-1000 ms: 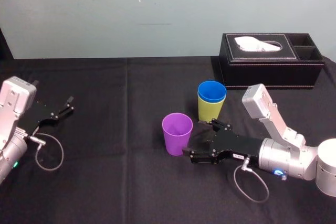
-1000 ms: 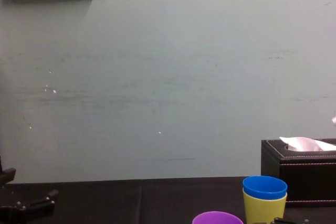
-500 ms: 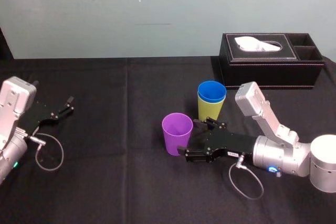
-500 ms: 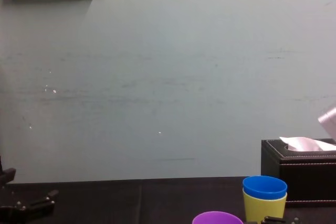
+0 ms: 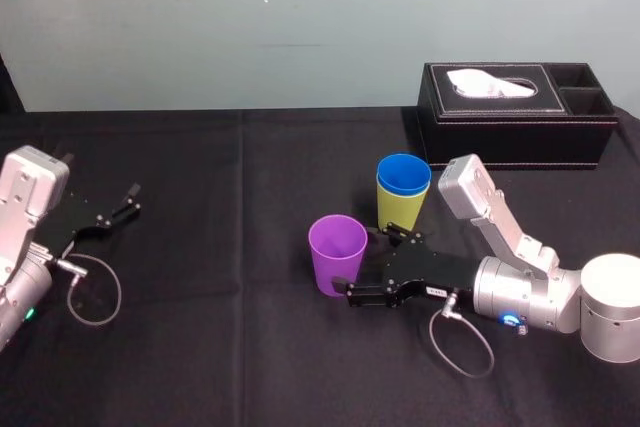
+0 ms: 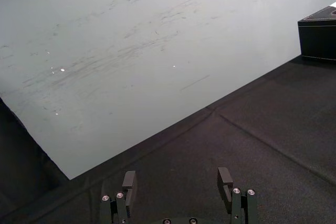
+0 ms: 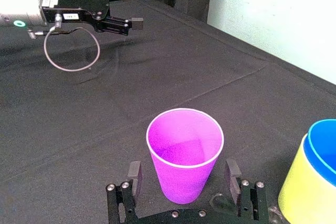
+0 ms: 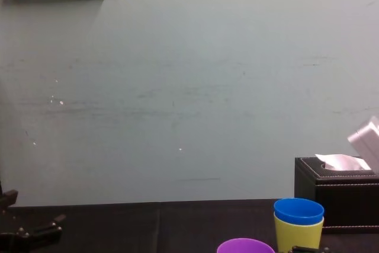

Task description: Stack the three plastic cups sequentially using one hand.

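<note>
- Right gripper [image 7: 182,165]: opened wide, nothing clamped. Its fingers [image 7: 231,176] are set on either side of the purple cup [image 5: 337,252], low on its wall, seemingly so that it can be closed there for a lift. Contact cannot be told.
- Purple cup: upright, mouth up, standing between the fingers' span.
- Blue cup [image 5: 403,175]: nested in the yellow-green cup [image 5: 398,213], just beyond the far finger. This is judged to be the stack awaiting the purple one.
- Tissue box [image 5: 515,127]: farther behind, well apart.
- Left gripper [image 5: 128,198]: parked far across the cloth, opened, empty.
</note>
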You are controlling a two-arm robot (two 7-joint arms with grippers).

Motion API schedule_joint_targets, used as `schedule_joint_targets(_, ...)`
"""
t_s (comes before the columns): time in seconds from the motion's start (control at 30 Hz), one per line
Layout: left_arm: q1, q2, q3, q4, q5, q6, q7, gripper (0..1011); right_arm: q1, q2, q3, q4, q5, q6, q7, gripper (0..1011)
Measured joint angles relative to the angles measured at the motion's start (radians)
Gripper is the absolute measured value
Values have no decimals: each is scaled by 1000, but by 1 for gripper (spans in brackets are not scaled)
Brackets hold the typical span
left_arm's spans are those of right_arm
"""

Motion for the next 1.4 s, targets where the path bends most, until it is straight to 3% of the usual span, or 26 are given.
schedule_joint_targets(0.6,0,0,0,0,0,0,0,1010,41,-40,-15,65,-12,-3,1,1000)
schedule_joint_targets(1.1,0,0,0,0,0,0,0,1010,51,-50,-16,73,-10,-10,7,1000)
schedule_joint_targets(1.37,0,0,0,0,0,0,0,1010,50,-49,-16,72,-10,-9,7,863)
schedule_joint_targets(1.4,0,0,0,0,0,0,0,1010,50,-49,-16,72,-10,-9,7,805)
